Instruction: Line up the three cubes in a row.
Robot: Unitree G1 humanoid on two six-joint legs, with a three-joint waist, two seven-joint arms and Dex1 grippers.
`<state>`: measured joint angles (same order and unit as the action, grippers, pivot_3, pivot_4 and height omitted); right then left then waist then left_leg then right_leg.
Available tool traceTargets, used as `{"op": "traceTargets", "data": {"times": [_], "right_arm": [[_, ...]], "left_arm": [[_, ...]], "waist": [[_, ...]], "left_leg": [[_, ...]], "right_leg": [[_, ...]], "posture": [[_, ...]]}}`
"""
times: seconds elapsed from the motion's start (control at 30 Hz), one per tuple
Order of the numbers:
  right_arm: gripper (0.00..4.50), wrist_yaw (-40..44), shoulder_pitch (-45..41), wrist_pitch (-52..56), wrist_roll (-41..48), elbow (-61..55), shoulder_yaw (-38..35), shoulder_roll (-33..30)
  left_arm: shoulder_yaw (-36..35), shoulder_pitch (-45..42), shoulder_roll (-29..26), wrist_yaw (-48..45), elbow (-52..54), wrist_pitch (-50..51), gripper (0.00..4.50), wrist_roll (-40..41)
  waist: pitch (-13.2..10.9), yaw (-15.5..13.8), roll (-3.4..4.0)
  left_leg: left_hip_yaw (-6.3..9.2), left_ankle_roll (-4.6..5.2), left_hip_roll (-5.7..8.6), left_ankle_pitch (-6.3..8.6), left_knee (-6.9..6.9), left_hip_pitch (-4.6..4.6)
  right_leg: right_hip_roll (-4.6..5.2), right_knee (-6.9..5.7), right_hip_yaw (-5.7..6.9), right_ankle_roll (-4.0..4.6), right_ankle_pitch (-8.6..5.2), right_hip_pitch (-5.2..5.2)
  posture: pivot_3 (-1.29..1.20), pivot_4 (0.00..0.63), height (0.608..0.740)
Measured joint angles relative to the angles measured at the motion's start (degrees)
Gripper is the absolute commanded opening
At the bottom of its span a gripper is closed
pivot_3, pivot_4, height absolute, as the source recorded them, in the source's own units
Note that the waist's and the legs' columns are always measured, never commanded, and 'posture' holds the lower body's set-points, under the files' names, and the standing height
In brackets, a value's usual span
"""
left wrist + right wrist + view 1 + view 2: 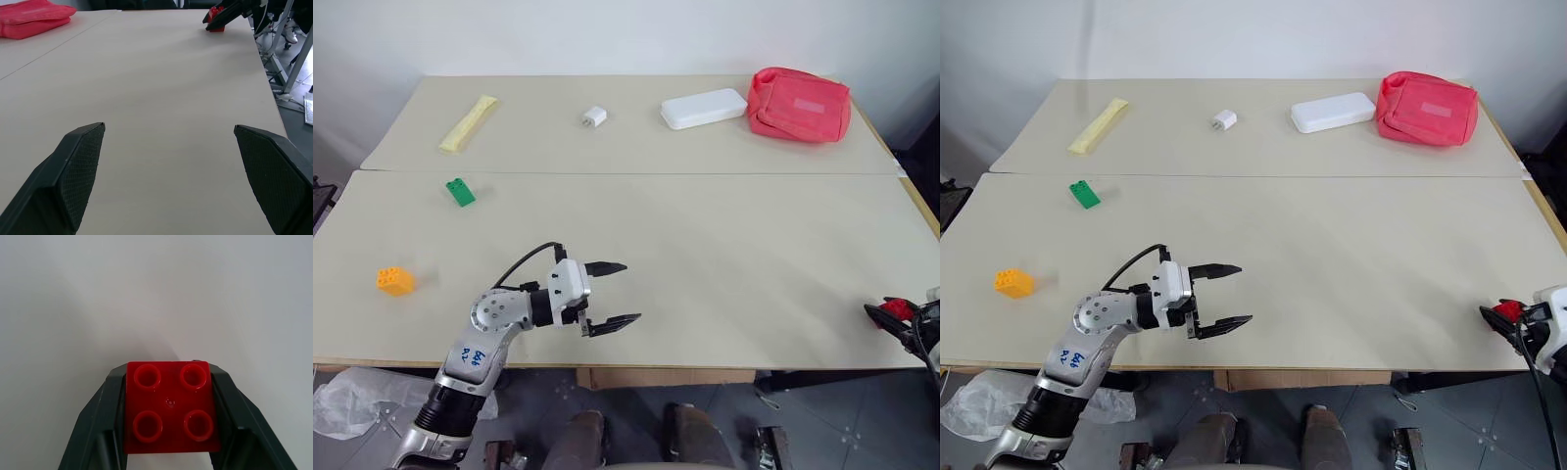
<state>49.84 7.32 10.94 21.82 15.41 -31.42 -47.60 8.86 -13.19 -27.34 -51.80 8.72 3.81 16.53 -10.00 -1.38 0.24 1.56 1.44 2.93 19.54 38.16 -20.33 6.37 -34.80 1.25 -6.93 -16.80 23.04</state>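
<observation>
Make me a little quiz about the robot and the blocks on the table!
1. True or false: the right gripper is shut on the red cube.
2. Which cube lies nearer the yellow packet: A the green cube, or B the orange cube?
3. Fill in: the left gripper is ____ and holds nothing.

Key: 1 true; 2 A; 3 open.

Three cubes: red cube (170,406), green cube (460,192), orange-yellow cube (395,281)

Red cube (1506,310) in right claw (1496,318)
</observation>
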Motion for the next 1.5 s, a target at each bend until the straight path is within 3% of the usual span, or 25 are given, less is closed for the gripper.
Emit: {"op": "traceTargets", "data": {"times": [0.17, 0.37, 0.57, 0.73, 0.83, 0.97, 1.37, 1.5], "right_arm": [[1.54, 4.62, -5.43, 1.93, 1.81, -7.44, 4.86, -0.76], [1.54, 13.66, -25.2, 8.46, 4.09, -21.86, 22.89, -2.87], [1.54, 21.17, -37.31, 7.0, -0.37, -17.74, 38.14, 3.05], [1.54, 24.22, -46.26, -1.9, -7.92, -3.33, 45.65, 10.56], [1.54, 25.62, -48.7, -7.7, -10.12, 6.59, 47.07, 14.97], [1.54, 29.21, -51.17, -12.44, -12.18, 13.97, 47.76, 15.81], [1.54, 32.2, -54.43, -17.11, -15.13, 21.66, 47.82, 18.68], [2.89, 32.29, -54.83, -16.91, -15.09, 22.09, 47.15, 19.64]], "left_arm": [[-1.83, 0.34, -0.22, 0.51, -1.06, -1.33, 4.5, -0.13], [-7.05, 1.99, 0.3, 2.5, -2.77, -1.59, 4.5, 1.36], [-10.2, 6.09, -0.19, 4.2, -2.63, -1.91, 4.5, 1.32], [-12.63, 11.49, -0.48, 7.54, 1.02, -1.92, 4.5, 0.98], [-13.22, 14.69, -0.75, 8.77, 4.06, -1.9, 4.5, 0.76], [-14.02, 16.08, -1.18, 10.17, 5.82, -1.83, 4.5, 0.36], [-14.27, 17.22, -0.79, 12.28, 7.51, -1.82, 4.5, -0.44], [-14.27, 16.83, -0.79, 12.37, 7.41, -1.84, 4.5, -0.69]], "waist": [[-0.01, 1.05, 0.02], [-0.06, 1.27, -0.07], [-0.08, 0.36, -0.1], [-0.08, 0.67, -0.12], [-0.1, 0.48, -0.13], [-0.1, 0.47, -0.13], [-0.09, 1.62, -0.13], [-0.09, 1.63, -0.13]], "left_leg": [[-0.19, -0.03, -0.08, -0.01, 0.0, 0.04], [-0.06, -0.25, -0.35, 0.02, 0.02, -0.02], [0.08, -0.08, -0.18, 0.11, 0.36, -0.72], [0.14, 0.01, -0.15, 0.26, 0.75, -0.93], [0.22, 0.0, -0.14, 0.26, 0.79, -0.96], [0.24, 0.0, -0.12, 0.27, 0.86, -0.96], [0.27, -0.04, -0.16, 0.28, 0.85, -0.93], [0.27, -0.05, -0.16, 0.27, 0.86, -0.92]], "right_leg": [[-0.05, -0.04, -0.09, -0.03, 0.01, 0.04], [-0.29, -0.09, 0.01, 0.08, -0.03, 0.19], [-0.12, -0.14, 0.17, 0.06, -0.01, 0.65], [-0.1, -0.19, 0.29, 0.04, 0.0, 0.65], [-0.1, -0.19, 0.38, 0.05, 0.0, 0.66], [-0.08, -0.2, 0.42, 0.05, 0.0, 0.62], [-0.1, -0.34, 0.49, 0.05, 0.0, 0.61], [-0.1, -0.34, 0.48, 0.05, 0.0, 0.61]], "posture": [[0.0, 0.15, 0.74], [0.0, 0.15, 0.74], [0.0, 0.15, 0.74], [0.0, 0.15, 0.74], [0.0, 0.15, 0.74], [0.0, 0.15, 0.74], [0.0, 0.15, 0.74], [0.0, 0.15, 0.74]]}}
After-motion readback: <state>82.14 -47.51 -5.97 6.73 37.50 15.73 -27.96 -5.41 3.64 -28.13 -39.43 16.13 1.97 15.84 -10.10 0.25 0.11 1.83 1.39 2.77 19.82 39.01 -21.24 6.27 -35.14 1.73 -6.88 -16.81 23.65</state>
